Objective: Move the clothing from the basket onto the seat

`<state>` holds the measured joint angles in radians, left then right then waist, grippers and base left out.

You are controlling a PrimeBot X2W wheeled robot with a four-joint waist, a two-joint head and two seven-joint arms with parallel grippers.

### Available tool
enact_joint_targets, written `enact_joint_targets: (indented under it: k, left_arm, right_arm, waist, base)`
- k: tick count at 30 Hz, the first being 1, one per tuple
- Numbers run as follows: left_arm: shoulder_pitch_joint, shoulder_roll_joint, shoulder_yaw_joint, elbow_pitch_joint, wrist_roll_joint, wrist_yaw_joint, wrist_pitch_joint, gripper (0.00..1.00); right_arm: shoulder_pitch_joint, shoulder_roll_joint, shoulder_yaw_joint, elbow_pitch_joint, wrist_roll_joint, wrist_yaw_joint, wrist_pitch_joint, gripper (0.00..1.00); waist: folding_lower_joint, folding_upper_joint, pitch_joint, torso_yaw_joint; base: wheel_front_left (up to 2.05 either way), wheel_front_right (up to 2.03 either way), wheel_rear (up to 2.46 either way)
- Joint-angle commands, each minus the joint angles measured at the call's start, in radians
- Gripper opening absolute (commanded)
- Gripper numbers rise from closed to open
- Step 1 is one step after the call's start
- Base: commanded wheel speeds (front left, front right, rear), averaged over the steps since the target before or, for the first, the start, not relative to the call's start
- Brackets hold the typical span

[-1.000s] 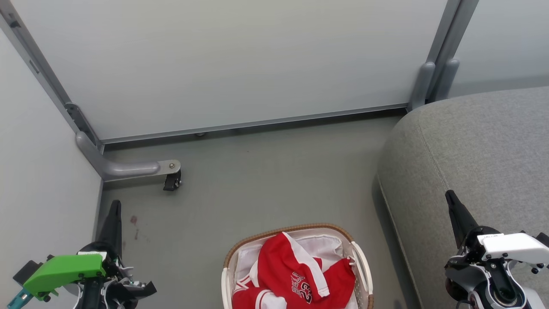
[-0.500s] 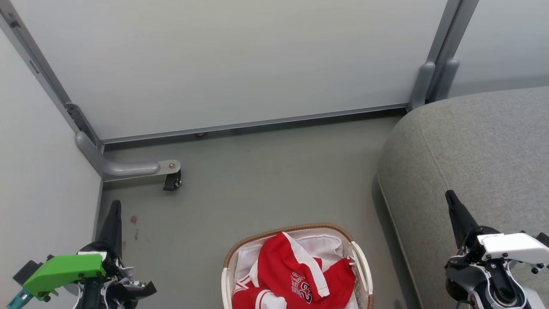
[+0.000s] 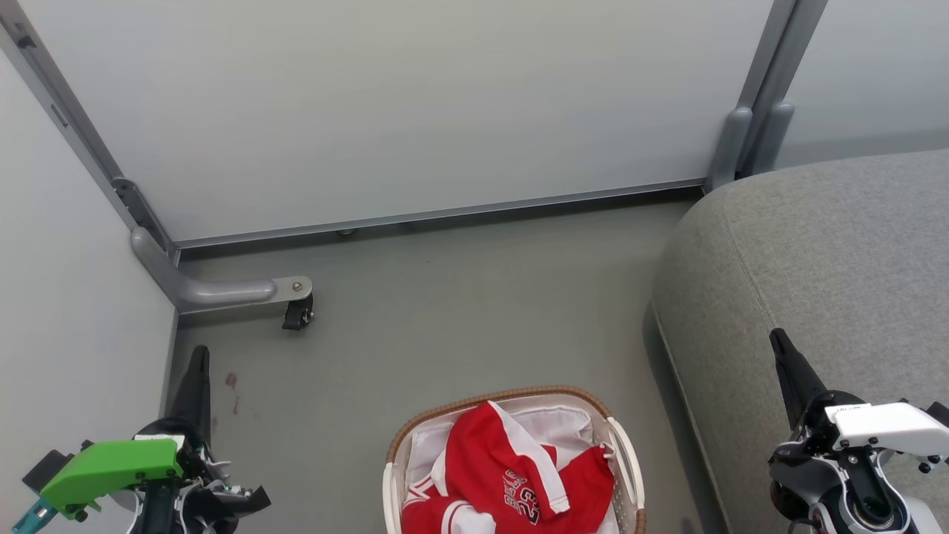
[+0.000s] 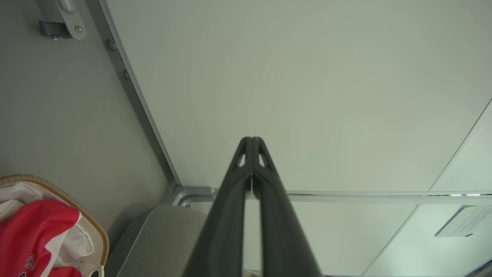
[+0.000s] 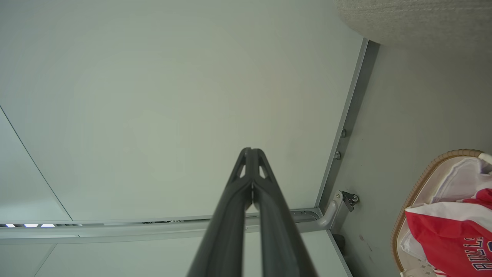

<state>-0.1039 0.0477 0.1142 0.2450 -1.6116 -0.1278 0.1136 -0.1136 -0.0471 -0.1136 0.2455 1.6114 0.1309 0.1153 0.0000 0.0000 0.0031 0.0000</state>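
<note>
The red clothing [image 3: 511, 475] with white trim and a "BULLS 23" print lies heaped in the small white basket [image 3: 626, 452] with a brown rim, on the floor at the bottom centre. The same clothing [image 4: 34, 231] and basket [image 4: 57, 190] appear in the left wrist view; the clothing [image 5: 453, 234] also appears in the right wrist view. The grey couch seat [image 3: 815, 252] fills the right side. My left gripper [image 3: 199, 356] is shut and empty, left of the basket. My right gripper [image 3: 777, 340] is shut and empty, over the couch's front edge.
Pale partition panels [image 3: 408, 111] with grey metal frames wall in the back and left. A grey support foot with a black caster [image 3: 296, 315] juts onto the grey floor [image 3: 460, 319] at the left. A white sheet [image 3: 549, 426] lines the basket.
</note>
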Motion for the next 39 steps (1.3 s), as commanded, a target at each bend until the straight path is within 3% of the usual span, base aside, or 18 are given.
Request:
enact_joint_targets:
  k: [1, 6, 7, 23, 39]
  left_arm:
    - [-0.010, 0.005, 0.001, -0.001, -0.003, -0.007, 0.004, 0.00]
    - [-0.010, 0.005, 0.001, -0.001, -0.003, -0.007, 0.004, 0.00]
    - [0.000, 0.000, 0.000, 0.000, 0.000, 0.000, 0.000, 1.00]
    - [0.039, -0.005, -0.064, 0.018, 0.034, 0.001, -0.058, 1.00]
    - [0.055, -0.003, -0.108, -0.022, 0.266, 0.000, -0.127, 1.00]
  right_arm:
    - [0.011, -0.006, -0.002, -0.003, 0.003, 0.000, 0.001, 0.00]
    - [0.011, -0.006, -0.002, -0.003, 0.003, 0.000, 0.001, 0.00]
    - [0.000, 0.000, 0.000, 0.000, 0.000, 0.000, 0.000, 1.00]
    - [0.032, 0.008, 0.036, 0.032, -0.055, 0.000, -0.059, 1.00]
    - [0.046, 0.005, 0.032, -0.030, -0.376, 0.000, -0.127, 1.00]
  waist:
    - [0.0000, 0.0000, 0.000, 0.000]
    - [0.0000, 0.0000, 0.000, 0.000]
    - [0.0000, 0.0000, 0.000, 0.000]
    - [0.0000, 0.0000, -0.005, 0.000]
    - [0.0000, 0.0000, -0.014, 0.001]
  base:
    - [0.00, 0.00, 0.00]
    - [0.00, 0.00, 0.00]
    - [0.00, 0.00, 0.00]
    - [0.00, 0.00, 0.00]
    - [0.00, 0.00, 0.00]
